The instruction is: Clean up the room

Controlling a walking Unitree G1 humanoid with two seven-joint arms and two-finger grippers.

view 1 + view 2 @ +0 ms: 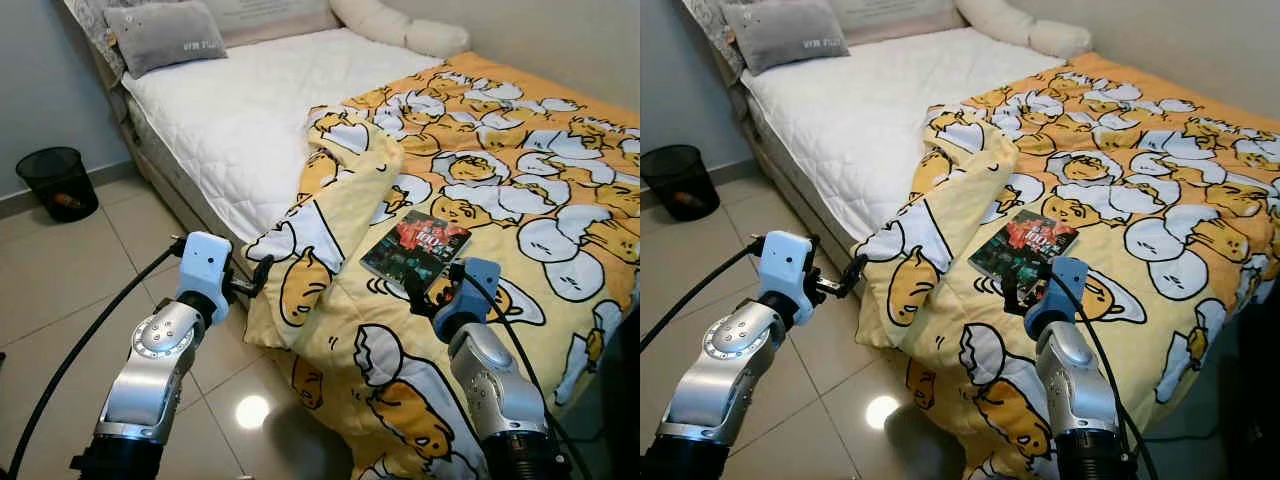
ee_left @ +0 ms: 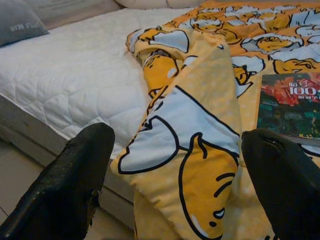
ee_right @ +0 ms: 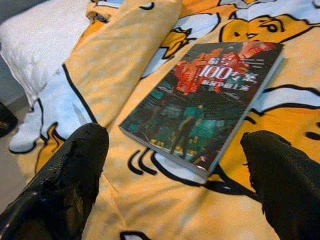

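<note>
a book (image 1: 415,247) lies on the yellow blanket (image 1: 520,160), long axis running away from the right gripper (image 3: 175,185), nearest it, wide open and empty; left gripper (image 2: 175,185) too, beside the blanket's fold.

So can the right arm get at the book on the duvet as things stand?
Probably yes. The right gripper hovers just short of the book, jaws open wide and apart from it. The book lies flat on the yellow duvet, with nothing on top of it or between it and the gripper.
</note>
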